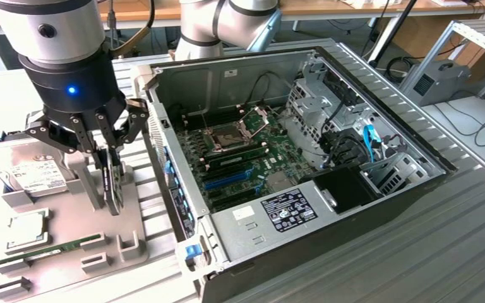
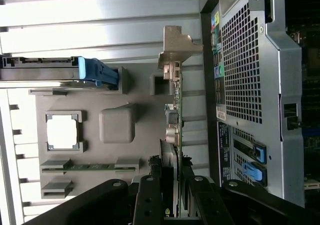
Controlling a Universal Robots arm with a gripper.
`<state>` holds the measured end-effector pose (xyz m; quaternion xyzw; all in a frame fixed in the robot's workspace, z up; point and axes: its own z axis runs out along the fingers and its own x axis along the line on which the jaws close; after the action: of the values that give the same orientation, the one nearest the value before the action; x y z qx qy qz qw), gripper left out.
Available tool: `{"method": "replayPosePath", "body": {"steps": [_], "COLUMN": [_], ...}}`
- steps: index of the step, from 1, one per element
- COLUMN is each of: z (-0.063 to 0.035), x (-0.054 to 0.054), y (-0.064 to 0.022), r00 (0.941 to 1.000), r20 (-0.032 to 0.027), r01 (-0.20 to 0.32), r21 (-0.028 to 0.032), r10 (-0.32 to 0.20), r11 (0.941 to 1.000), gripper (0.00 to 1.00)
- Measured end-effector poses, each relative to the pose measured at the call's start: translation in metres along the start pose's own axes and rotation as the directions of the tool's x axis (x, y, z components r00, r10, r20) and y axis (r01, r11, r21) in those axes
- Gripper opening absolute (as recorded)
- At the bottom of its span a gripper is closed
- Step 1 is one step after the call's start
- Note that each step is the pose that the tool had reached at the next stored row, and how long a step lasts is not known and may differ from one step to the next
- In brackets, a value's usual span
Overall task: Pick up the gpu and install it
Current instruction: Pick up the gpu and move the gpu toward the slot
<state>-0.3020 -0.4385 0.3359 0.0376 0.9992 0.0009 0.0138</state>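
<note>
The gpu [image 1: 113,189] hangs on edge above the grey parts holder [image 1: 133,249], at the exterior view's left of the open computer case [image 1: 369,189]. My gripper [image 1: 109,154] comes down from above, its black fingers closed on the card's upper edge. In the wrist view the gpu [image 2: 175,110] shows as a thin green edge with its silver bracket at the far end, running between my gripper's [image 2: 172,190] two fingers. The card's lower edge no longer rests in the holder.
On the holder are a silver hard drive [image 1: 32,173], a square processor [image 1: 28,230] and a long green memory stick [image 1: 53,247]. The case lies open with its motherboard [image 1: 251,145] and blue card slots [image 1: 230,178] facing up. A second arm's base [image 1: 217,19] stands behind the case.
</note>
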Motion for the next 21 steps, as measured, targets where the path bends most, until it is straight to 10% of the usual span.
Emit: {"method": "replayPosePath", "body": {"steps": [21], "z": [-0.0089], "x": [-0.0002], "y": [0.0003], "r00": [1.0], "r20": [0.0], "r01": [0.0], "r21": [0.0], "r10": [0.0], "r11": [1.0], "gripper": [0.26]}}
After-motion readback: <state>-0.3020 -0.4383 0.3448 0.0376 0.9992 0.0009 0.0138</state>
